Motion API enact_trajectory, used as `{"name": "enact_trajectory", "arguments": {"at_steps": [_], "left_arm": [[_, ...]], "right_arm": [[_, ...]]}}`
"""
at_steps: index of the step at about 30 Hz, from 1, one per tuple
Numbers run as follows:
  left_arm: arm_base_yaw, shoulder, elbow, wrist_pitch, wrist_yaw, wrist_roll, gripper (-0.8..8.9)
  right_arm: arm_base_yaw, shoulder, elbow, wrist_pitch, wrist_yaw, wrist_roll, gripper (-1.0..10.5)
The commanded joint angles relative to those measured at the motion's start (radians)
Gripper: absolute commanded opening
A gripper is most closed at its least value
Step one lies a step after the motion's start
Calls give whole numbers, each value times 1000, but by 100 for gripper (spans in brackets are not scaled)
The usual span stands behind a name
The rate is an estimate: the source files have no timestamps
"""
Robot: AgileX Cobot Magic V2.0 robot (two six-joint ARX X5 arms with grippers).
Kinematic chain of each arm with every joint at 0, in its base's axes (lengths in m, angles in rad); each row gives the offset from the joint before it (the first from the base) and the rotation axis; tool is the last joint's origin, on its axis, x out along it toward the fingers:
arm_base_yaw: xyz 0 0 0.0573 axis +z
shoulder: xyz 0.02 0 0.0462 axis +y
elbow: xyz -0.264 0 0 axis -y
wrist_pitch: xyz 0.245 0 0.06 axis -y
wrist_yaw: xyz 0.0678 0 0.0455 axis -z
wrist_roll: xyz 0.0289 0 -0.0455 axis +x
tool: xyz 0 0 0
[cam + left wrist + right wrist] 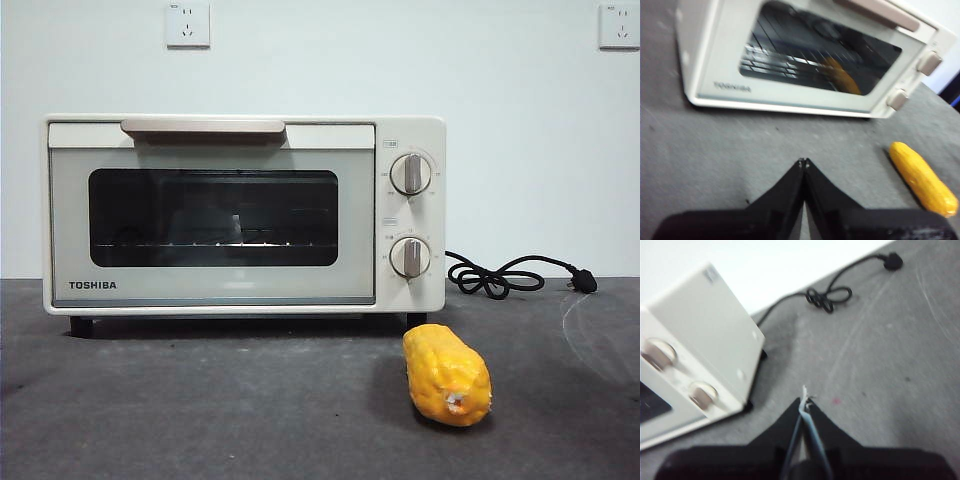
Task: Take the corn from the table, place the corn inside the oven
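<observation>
Corn (447, 375) lying on desk (200, 400) just in front of oven's (240, 215) knob side, stub end facing camera, free for pickup. Oven door sitting closed, blocking entry. Left hand (804, 161) and right hand (805, 401) hovering closed, holding nothing; door likely needing opening first.

Bumpy yellow-orange corn (447, 375) flat on dark grey table (200, 410), before closed cream oven (240, 212).
</observation>
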Motion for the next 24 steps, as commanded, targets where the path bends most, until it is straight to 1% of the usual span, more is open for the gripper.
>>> {"name": "enact_trajectory", "arguments": {"at_steps": [1,4,8,12,14,18,20,24], "left_arm": [[-3,33,50,4,12,-58,-5],[-3,85,124,3,39,-57,-5],[-3,175,251,3,99,-49,-5],[-3,275,390,-15,196,-48,-5],[-3,331,468,-49,250,-40,-5],[-5,433,619,-176,338,47,-5],[-9,481,698,-273,342,116,-5],[-23,567,834,-451,338,253,-5]], "right_arm": [[0,0,0,70,-65,67,0],[0,0,23,134,-181,79,0],[0,8,96,131,-247,88,0],[0,51,186,130,-336,89,-1],[0,90,238,131,-416,89,-1],[0,193,347,128,-576,89,-1],[1,255,409,117,-649,89,-1],[2,367,535,38,-750,80,-1]]}}
